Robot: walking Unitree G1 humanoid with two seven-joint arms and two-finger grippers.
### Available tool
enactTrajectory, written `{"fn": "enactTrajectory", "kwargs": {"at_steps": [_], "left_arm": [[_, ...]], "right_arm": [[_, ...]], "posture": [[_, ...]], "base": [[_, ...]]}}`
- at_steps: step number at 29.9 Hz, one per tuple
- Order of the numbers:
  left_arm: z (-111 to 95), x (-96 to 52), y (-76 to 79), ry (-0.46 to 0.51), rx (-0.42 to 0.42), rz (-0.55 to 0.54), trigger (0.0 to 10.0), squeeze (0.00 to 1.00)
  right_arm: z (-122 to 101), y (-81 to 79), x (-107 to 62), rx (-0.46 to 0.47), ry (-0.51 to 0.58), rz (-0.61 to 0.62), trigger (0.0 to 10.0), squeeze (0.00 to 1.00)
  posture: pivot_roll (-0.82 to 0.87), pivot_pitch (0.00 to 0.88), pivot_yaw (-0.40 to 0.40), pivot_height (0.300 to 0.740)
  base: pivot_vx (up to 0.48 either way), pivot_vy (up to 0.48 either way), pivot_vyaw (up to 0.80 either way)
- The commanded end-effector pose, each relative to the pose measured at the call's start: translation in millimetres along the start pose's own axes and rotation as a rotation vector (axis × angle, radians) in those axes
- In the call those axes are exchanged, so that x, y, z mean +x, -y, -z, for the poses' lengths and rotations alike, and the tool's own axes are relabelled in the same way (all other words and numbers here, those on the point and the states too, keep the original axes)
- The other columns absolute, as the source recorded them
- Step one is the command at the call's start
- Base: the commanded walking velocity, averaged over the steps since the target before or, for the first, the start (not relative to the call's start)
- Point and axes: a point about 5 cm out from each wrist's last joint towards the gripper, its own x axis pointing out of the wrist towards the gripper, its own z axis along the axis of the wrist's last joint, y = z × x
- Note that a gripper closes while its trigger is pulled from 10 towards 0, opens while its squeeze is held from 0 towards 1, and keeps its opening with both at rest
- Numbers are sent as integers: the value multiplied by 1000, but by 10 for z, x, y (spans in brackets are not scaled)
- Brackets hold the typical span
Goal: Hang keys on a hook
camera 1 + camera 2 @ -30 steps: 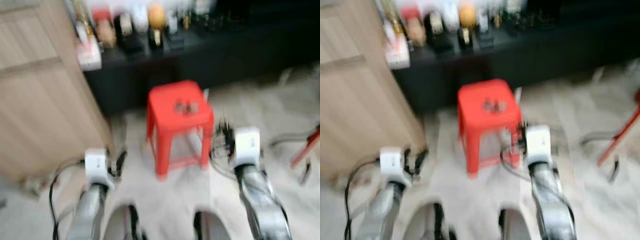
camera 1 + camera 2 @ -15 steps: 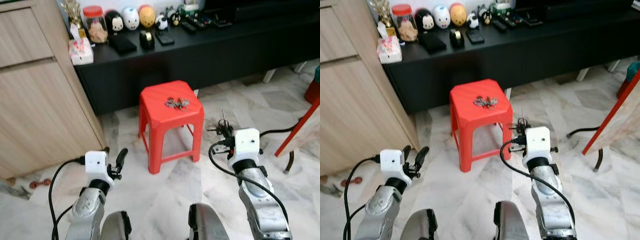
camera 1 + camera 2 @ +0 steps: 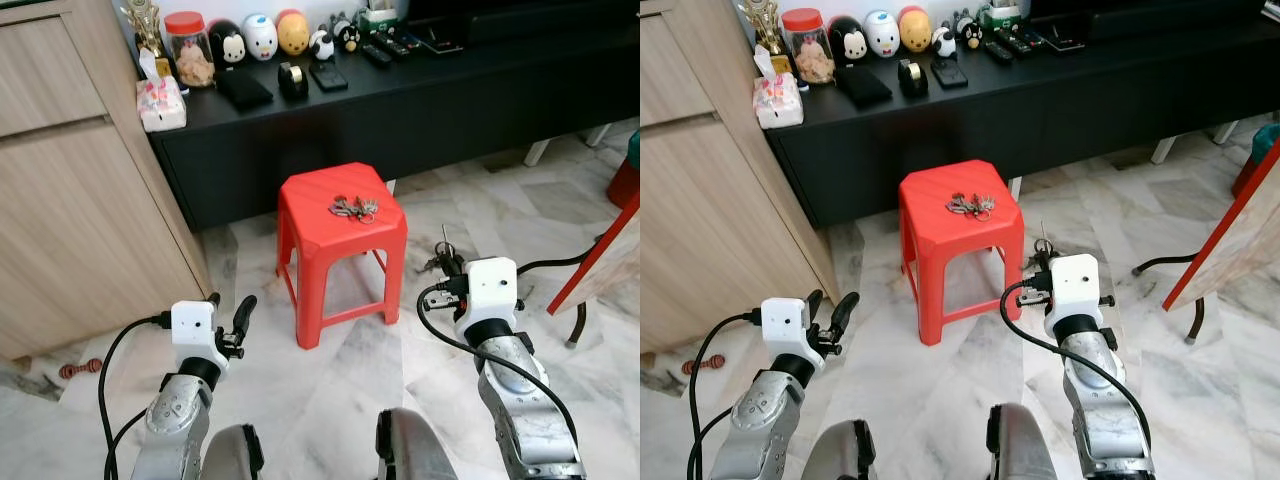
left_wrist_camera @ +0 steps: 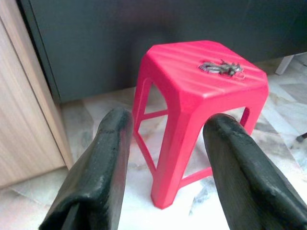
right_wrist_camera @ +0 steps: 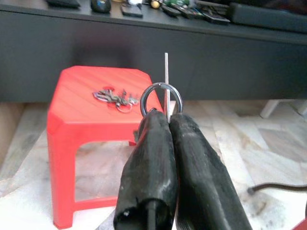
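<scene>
On the red stool [image 3: 340, 215] lie keys [image 3: 354, 208]; the right hand [image 5: 165, 120] pinches a metal ring [image 5: 160, 96], the left hand [image 4: 165, 143] gapes wide.

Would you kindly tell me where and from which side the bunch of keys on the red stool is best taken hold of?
Probably from straight above: the keys lie flat in a loose bunch on the red stool top, near its middle, slightly right. Pinch the bunched middle, where rings and blades pile up. The left gripper is open.
</scene>
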Motion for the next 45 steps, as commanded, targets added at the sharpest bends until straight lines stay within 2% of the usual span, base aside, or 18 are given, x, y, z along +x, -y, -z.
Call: {"fn": "enactTrajectory", "kwargs": {"at_steps": [1,3,9,14,17,20,23,28,30,31,33,34,36,37,38,39,41,45], "left_arm": [[-29,23,-4,3,0,4,10000,0],[-43,35,-8,8,3,6,10000,0],[-59,44,-11,14,6,6,10000,0],[-74,46,-15,18,19,15,10000,0],[-94,49,-23,22,22,18,10000,0],[-146,70,-12,36,64,51,10000,0],[-209,85,48,46,128,129,10000,0],[-374,92,166,36,219,372,10000,0],[-410,86,182,24,253,440,10000,0],[-464,86,195,21,293,502,10000,0],[-543,84,234,20,344,586,10000,0],[-571,84,251,20,357,614,10000,0],[-656,53,357,-4,392,756,10000,0],[-656,53,357,-4,392,756,10000,0],[-676,33,396,-18,403,810,10000,0],[-666,-26,462,-64,431,908,10000,0],[-641,-100,517,-119,453,998,10000,0],[-663,-148,551,-147,462,1049,10000,0]], "right_arm": [[-49,-44,41,-4,-4,-56,10000,0],[-45,-98,59,-13,-28,-122,10000,0],[-74,-132,79,-16,-42,-181,10000,0],[-15,-174,39,-44,-136,-348,10000,0],[1,-159,23,-48,-165,-393,10000,0],[-1,-188,-1,-70,-197,-493,10000,0],[-21,-221,-26,-75,-214,-580,10000,0],[-12,-271,-107,-146,-260,-754,10000,0],[12,-274,-137,-192,-295,-813,10000,0],[40,-280,-178,-278,-326,-891,10000,0],[36,-297,-227,-329,-341,-976,10000,0],[26,-304,-239,-331,-342,-999,10000,0],[-54,-335,-238,-316,-330,-1060,10000,0],[-54,-335,-238,-316,-330,-1060,10000,0],[-81,-345,-233,-313,-325,-1076,10000,0],[-93,-347,-226,-337,-325,-1106,10000,0],[-109,-337,-211,-346,-325,-1123,10000,0],[-174,-360,-201,-312,-299,-1152,10000,0]], "posture": [[-131,68,-11,661],[-131,61,-10,676],[-129,52,-11,706],[-132,50,-11,740],[-132,53,-12,740],[-133,65,-15,740],[-128,71,-18,740],[-117,81,-21,740],[-114,82,-22,740],[-112,83,-24,740],[-106,86,-31,740],[-106,86,-31,740],[-97,84,-39,740],[-97,84,-39,740],[-99,83,-41,740],[-99,81,-43,740],[-96,78,-46,740],[-101,76,-49,740]], "base": [[0,0,0],[0,0,0],[0,0,0],[0,0,0],[0,0,0],[0,0,0],[0,0,0],[0,0,0],[0,0,0],[0,0,0],[0,0,0],[0,0,0],[0,0,0],[0,0,0],[0,0,0],[0,0,0],[0,0,0],[0,0,0]]}}
